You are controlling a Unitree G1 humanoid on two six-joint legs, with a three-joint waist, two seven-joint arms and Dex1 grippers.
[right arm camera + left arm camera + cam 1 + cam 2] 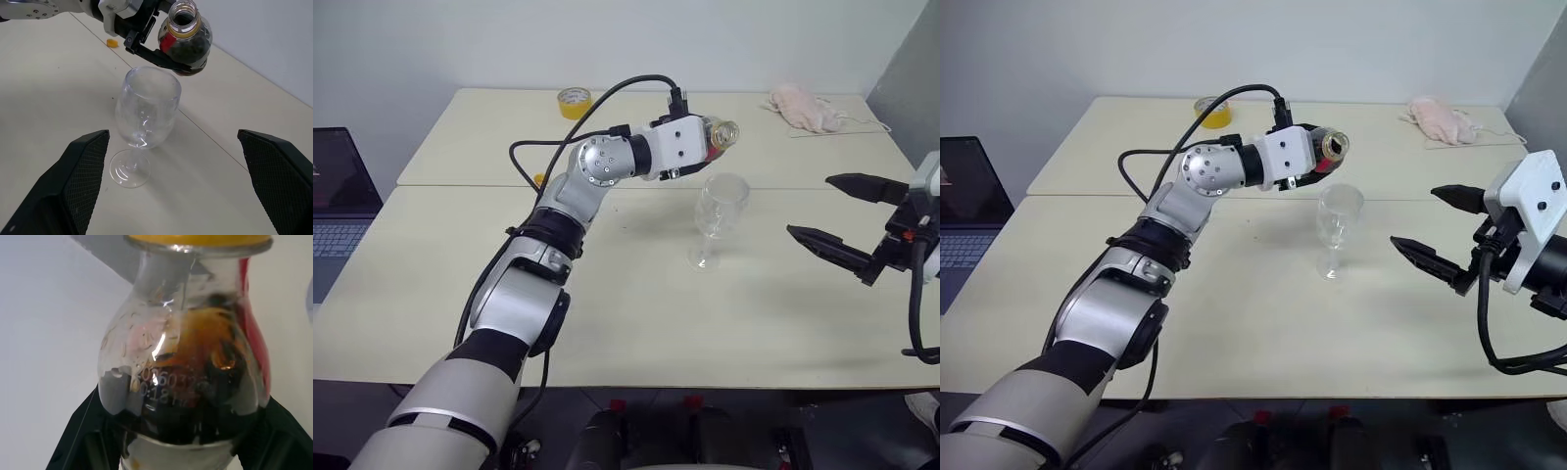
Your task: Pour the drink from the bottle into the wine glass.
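Observation:
My left gripper (705, 147) is shut on the bottle (722, 134), a small clear bottle with a red label and a yellow neck ring. It holds the bottle roughly upright, just above and behind the rim of the wine glass (719, 211). The bottle's mouth is uncapped and points mostly up. The dark brown drink (190, 48) lies in the bottle's rounded body. The wine glass (145, 110) stands upright on the table and looks empty. My right gripper (810, 206) hangs open to the right of the glass, with nothing between its fingers.
A small yellow cap (113, 43) lies on the table behind my left arm. A yellow tape roll (574, 102) and a pink cloth (806, 106) sit on the far table. A laptop (337, 206) stands at the left edge.

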